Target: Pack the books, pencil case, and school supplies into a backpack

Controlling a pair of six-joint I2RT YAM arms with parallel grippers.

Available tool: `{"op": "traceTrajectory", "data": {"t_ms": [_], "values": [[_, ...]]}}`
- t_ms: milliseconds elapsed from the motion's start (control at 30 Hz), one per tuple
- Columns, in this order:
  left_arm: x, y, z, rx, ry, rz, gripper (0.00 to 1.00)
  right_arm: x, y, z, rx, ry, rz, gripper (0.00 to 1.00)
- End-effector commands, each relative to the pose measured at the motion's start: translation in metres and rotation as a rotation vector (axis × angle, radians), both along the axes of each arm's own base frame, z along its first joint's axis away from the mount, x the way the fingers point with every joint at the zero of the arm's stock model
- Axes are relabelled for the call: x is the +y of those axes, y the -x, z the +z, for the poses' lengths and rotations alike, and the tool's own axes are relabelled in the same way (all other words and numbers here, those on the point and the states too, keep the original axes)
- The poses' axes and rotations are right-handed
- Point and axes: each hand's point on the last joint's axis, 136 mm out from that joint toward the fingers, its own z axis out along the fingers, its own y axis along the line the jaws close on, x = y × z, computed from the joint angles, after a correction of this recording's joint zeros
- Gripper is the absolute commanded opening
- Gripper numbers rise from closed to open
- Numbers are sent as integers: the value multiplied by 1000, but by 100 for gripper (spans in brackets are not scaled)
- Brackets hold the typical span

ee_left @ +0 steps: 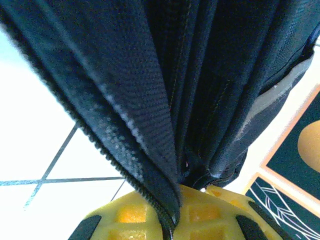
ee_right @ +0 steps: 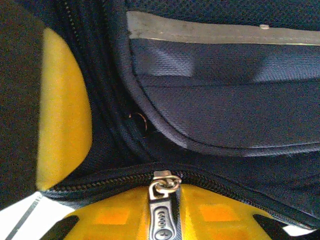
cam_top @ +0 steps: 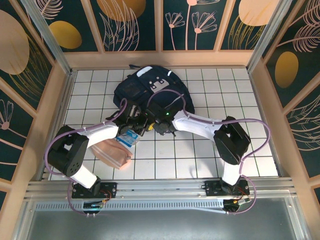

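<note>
The navy-blue backpack [cam_top: 150,90] lies at the back middle of the tiled table, and both grippers meet at its near edge. My left gripper [ee_left: 172,220] is shut on the backpack's zipper-edged fabric [ee_left: 135,145], which runs up from between its yellow jaws. My right gripper [ee_right: 165,222] is shut on the metal zipper pull [ee_right: 163,187], on the zipper line of the backpack [ee_right: 225,115]. In the top view the left gripper [cam_top: 133,120] and right gripper [cam_top: 156,125] sit close together. The peach pencil case [cam_top: 112,152] lies under the left arm. The books and school supplies are hidden.
A small blue-and-white item [cam_top: 128,138] lies beside the pencil case, under the left forearm. Wooden walls [cam_top: 260,90] box in the white tiled table [cam_top: 220,95] on three sides. A yellow finger [ee_right: 65,105] of the other gripper stands at the left of the right wrist view.
</note>
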Motion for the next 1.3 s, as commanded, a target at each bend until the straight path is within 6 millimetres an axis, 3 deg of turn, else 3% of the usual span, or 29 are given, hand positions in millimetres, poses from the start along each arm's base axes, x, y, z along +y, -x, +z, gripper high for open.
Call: {"op": "traceTrajectory", "data": {"t_ms": [0,200,467,667,867,1100,1133,1200,1267], "values": [[-14,13,11,13,64,-84,0,5,4,6,12,-66,18,16],[-9,13,2,-9,14,-100,0,6,27,16,243,-331,-42,5],[5,6,-18,-19,-36,-97,0,-9,59,23,547,-608,-76,0],[44,-13,-22,-74,-129,-33,0,-26,70,18,755,-752,-136,0],[84,-29,-27,-137,-199,-7,0,-56,58,1,850,-838,-293,0],[100,-53,-27,-192,-292,-97,0,-81,36,-13,770,-801,-390,0],[101,-57,-26,-195,-309,-114,3,-82,34,-13,752,-792,-390,0],[102,-61,-25,-195,-329,-135,20,-79,33,-10,733,-790,-365,0],[102,-58,-28,-160,-321,-133,25,-74,33,-3,691,-779,-323,0]]}}
